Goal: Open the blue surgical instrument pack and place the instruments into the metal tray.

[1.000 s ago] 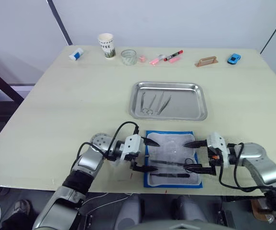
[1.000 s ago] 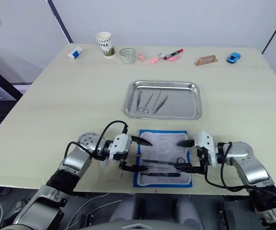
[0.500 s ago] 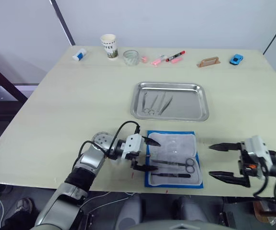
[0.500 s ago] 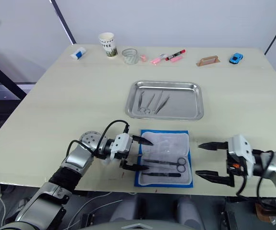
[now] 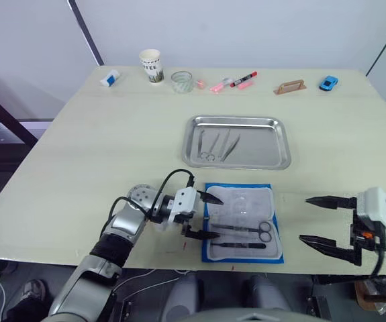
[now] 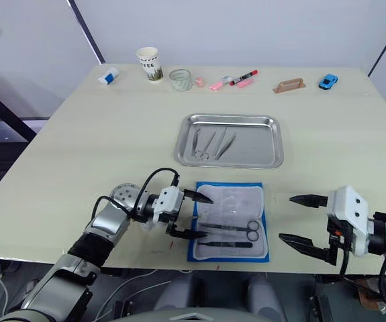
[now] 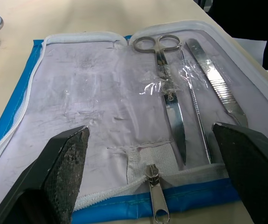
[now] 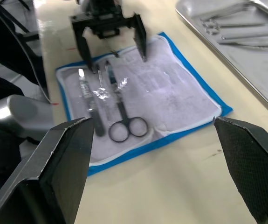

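Note:
The blue surgical instrument pack (image 5: 242, 223) lies unzipped near the table's front edge, its whitish insert (image 7: 101, 93) showing. Inside lie ring-handled scissors (image 5: 250, 229) and slim straight instruments (image 7: 217, 84). My left gripper (image 5: 214, 217) stands open at the pack's left edge, one finger on each side of the zipper pull (image 7: 154, 196), holding nothing. My right gripper (image 5: 307, 219) is open and empty, clear of the pack to its right. The metal tray (image 5: 266, 144) sits just beyond the pack and holds four instruments (image 5: 216, 144).
Along the far edge stand a paper cup (image 5: 151, 65), a glass jar (image 5: 182, 81), pink and red markers (image 5: 236, 82), a wooden block (image 5: 289, 86), a blue toy car (image 5: 327, 82) and a small white-blue item (image 5: 109, 78). The table's front edge runs close under the pack.
My right gripper has drawn back from the pack's right side and now hangs open well to the right of it. The left gripper has stayed at the left edge.

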### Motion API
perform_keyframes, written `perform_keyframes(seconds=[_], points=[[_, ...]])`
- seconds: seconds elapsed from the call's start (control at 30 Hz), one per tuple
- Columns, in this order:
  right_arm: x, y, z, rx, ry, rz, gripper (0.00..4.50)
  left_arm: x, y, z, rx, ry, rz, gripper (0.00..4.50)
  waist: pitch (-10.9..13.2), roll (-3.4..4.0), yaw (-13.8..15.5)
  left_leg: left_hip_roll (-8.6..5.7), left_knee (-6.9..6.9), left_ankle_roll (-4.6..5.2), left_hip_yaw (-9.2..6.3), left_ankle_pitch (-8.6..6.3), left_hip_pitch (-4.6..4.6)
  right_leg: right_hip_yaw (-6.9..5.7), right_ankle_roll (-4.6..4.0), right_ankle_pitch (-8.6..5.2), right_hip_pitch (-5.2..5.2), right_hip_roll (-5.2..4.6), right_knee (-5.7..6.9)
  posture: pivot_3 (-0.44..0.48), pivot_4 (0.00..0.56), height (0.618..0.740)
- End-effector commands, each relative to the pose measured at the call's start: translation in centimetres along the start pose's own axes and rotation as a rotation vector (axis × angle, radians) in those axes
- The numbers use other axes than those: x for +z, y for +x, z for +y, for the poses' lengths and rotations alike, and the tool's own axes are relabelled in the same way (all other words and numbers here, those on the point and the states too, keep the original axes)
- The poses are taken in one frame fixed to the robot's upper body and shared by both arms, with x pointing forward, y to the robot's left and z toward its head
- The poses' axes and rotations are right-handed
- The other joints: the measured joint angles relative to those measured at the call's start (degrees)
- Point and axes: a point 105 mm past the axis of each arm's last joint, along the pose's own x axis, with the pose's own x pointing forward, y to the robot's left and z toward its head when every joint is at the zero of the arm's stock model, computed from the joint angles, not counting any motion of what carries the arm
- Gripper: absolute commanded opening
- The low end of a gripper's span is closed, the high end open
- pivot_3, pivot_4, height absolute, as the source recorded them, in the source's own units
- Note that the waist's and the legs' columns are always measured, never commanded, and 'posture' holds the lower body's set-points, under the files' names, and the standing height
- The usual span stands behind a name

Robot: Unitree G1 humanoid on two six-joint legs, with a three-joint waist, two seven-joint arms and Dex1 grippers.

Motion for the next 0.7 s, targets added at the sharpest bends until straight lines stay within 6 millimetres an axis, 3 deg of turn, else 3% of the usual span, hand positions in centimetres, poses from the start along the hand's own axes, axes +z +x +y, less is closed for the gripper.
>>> perform_keyframes(seconds=[0.03,0.23,0.43,0.53,0.6,0.7], points=[[-0.2,2.2,-0.1,0.017,0.021,0.043,4.50,-3.0,-0.3,-1.3,-0.007,-0.109,0.084,4.47,0.00,0.02,0.05,0.00,-0.01,0.00,-0.01,0.00,0.00,-0.01,-0.01,-0.01,-0.01,0.01,0.00,0.000,0.150,0.740],[-0.3,6.5,0.3,0.071,-0.074,0.107,4.50,-2.9,-0.3,-1.4,-0.005,-0.110,0.088,4.47,-0.06,0.11,0.03,0.00,0.00,0.00,-0.08,0.00,-0.07,-0.02,-0.01,-0.01,-0.07,0.00,0.00,0.000,0.150,0.740],[-1.2,8.5,0.0,0.092,-0.131,0.159,4.50,-2.8,-0.1,-1.6,-0.014,-0.108,0.087,4.47,-0.07,0.13,0.05,0.00,0.01,0.00,-0.07,0.00,-0.08,-0.02,-0.01,-0.01,-0.09,0.00,0.00,0.000,0.150,0.740],[-1.4,9.2,0.0,0.092,-0.136,0.162,3.77,-2.8,-0.1,-1.6,-0.018,-0.109,0.087,4.50,-0.07,0.13,0.04,0.00,0.01,0.00,-0.08,0.00,-0.08,-0.05,-0.01,-0.01,-0.10,0.01,0.00,0.000,0.150,0.740],[-1.6,9.4,0.1,0.095,-0.151,0.172,2.81,-2.7,0.0,-1.6,-0.018,-0.109,0.088,4.50,-0.07,0.13,0.00,0.00,0.00,0.00,-0.08,0.00,-0.08,-0.04,-0.01,0.00,-0.10,0.01,0.00,0.000,0.150,0.740],[-2.2,9.6,0.4,0.113,-0.165,0.192,2.81,-2.7,0.0,-1.6,-0.017,-0.109,0.088,4.50,-0.07,0.12,0.02,0.00,0.01,0.01,-0.09,0.00,-0.09,-0.04,-0.01,-0.01,-0.10,0.00,0.00,0.000,0.150,0.740]])
